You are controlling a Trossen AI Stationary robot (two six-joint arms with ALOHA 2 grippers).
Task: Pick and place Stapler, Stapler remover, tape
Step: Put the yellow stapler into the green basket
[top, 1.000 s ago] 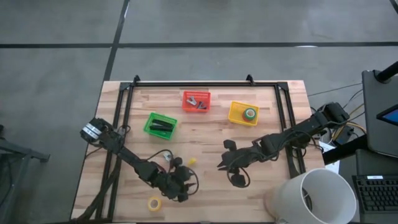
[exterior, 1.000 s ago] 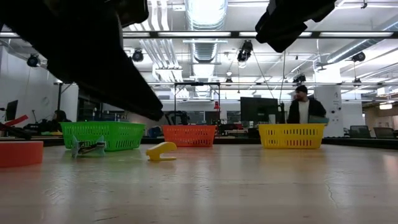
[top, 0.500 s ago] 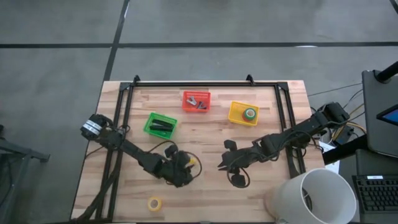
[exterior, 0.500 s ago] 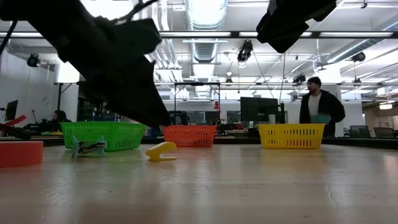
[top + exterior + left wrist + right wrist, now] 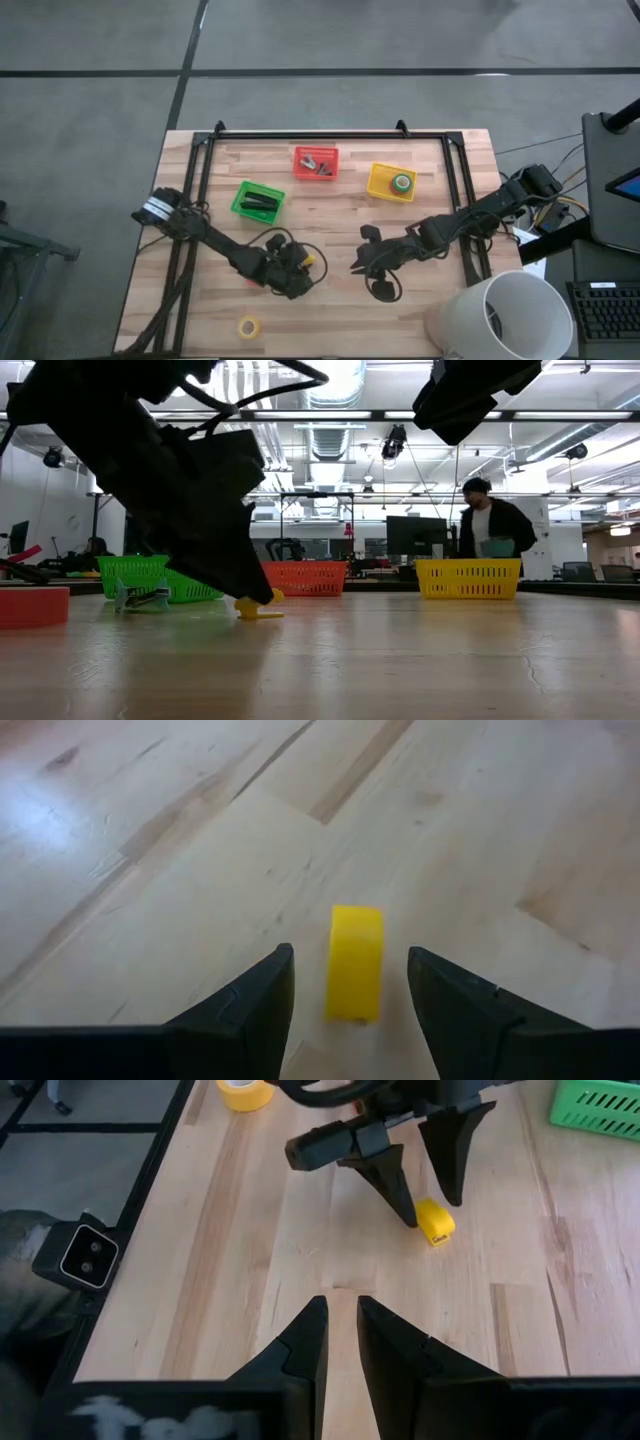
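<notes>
A small yellow staple remover (image 5: 355,963) lies flat on the wood, also seen in the high view (image 5: 311,260) and the right wrist view (image 5: 435,1221). My left gripper (image 5: 348,982) is open and low over it, one finger on either side, not touching. A yellow tape roll (image 5: 247,326) lies flat near the table's near edge. The black stapler (image 5: 260,203) lies in the green basket. A green tape roll (image 5: 402,183) sits in the yellow basket. My right gripper (image 5: 340,1305) hovers right of centre, its fingers a narrow gap apart, holding nothing.
Three baskets stand along the far half: green basket (image 5: 240,192), red basket (image 5: 316,150) with metal removers, yellow basket (image 5: 377,182). A silver remover (image 5: 140,597) and a red roll (image 5: 30,607) show in the low view. A person walks in the room behind.
My left gripper has moved from beside the yellow tape roll toward the table's far edge and come down over the yellow staple remover, fingers now on either side of it. The tape roll stays where it was. The right arm has kept still.
</notes>
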